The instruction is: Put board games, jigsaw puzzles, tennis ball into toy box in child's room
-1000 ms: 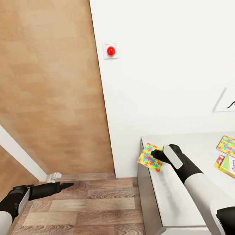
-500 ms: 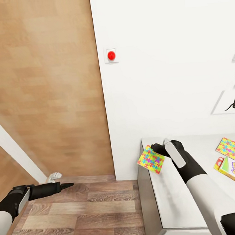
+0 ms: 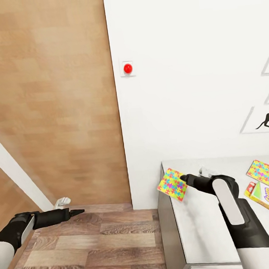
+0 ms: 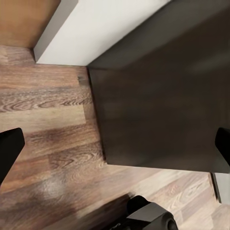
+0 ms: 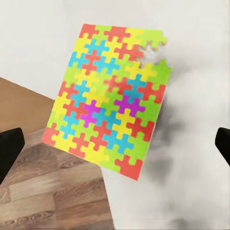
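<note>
At the table's (image 3: 198, 226) left corner, a jigsaw puzzle (image 3: 172, 185) is lying with part of it overhanging the edge above the wood floor (image 3: 98, 242). The right gripper (image 3: 186, 180) is hovering just beside it, fingers spread wide and empty. Thin, stiff and light, it will probably slide when nudged, so pinching the overhanging edge looks the best hold. The left gripper (image 3: 78, 212) is hanging open over the floor

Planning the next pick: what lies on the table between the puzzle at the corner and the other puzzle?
In the head view, the right claw and its arm cross above it; beyond them is bare table between corner puzzle and other puzzle.
</note>
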Robot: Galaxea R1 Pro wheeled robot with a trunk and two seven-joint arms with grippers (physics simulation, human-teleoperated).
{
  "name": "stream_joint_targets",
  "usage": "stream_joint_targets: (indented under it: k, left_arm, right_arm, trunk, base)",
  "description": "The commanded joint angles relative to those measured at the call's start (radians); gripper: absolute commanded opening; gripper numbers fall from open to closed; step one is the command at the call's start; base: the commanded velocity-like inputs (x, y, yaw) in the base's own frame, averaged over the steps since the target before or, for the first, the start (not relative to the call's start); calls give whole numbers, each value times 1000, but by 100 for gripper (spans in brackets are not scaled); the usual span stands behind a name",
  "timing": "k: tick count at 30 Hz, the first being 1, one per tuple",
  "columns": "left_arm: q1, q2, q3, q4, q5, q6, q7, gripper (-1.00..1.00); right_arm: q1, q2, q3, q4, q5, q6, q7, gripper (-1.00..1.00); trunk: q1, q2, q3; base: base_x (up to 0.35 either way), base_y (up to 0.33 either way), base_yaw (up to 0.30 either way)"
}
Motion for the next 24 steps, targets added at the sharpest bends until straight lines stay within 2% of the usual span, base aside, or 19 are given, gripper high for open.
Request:
stream_joint_targets:
  k: [1,4,5,7,8,11,12,16,19,21,24]
  left_arm:
    - [-1,0,1,0,4,9,-2,100]
    - [-1,-1,1,0,4,8,-2,100]
    - [-1,-1,1,0,4,8,-2,100]
    - [-1,-2,1,0,4,8,-3,100]
    - [-1,-2,1,0,4,8,-3,100]
    - [-1,-2,1,0,4,8,-3,100]
    - [-1,-2,1,0,4,8,-3,100]
    - [-1,-3,1,0,5,8,-3,100]
    - [-1,-2,1,0,5,8,-6,100]
    - [-1,-2,1,0,4,8,-5,100]
    - [-1,-2,1,0,4,8,-5,100]
  right_arm:
    - [32,0,-27,-31,-13,16,-8,100]
    - [135,2,-129,-81,-28,68,33,100]
    - [152,2,-144,-84,-32,73,47,100]
    - [218,4,-189,-93,-49,79,122,100]
    - [234,3,-196,-94,-52,79,145,100]
    - [296,1,-253,-99,-65,79,328,100]
    - [305,0,-284,-99,-66,79,396,100]
    - [325,-10,-363,-99,-68,79,584,100]
    - [342,-39,-394,-99,-68,79,664,100]
    - [359,-67,-408,-99,-69,79,717,100]
    - [367,-82,-415,-99,-69,79,764,100]
  trunk:
    - [0,-1,0]
    - [0,-1,5]
    - [0,-1,7]
    - [0,-1,10]
    - [0,-1,12]
    - [0,-1,17]
    - [0,-1,18]
    - [0,-1,25]
    - [0,-1,30]
    - [0,-1,33]
    - [0,-1,38]
  base:
    - [0,0,0]
    - [0,0,0]
    - [0,0,0]
    - [0,0,0]
    - [0,0,0]
    - [0,0,0]
    - [0,0,0]
    - [0,0,0]
    - [0,0,0]
    - [0,0,0]
    - [0,0,0]
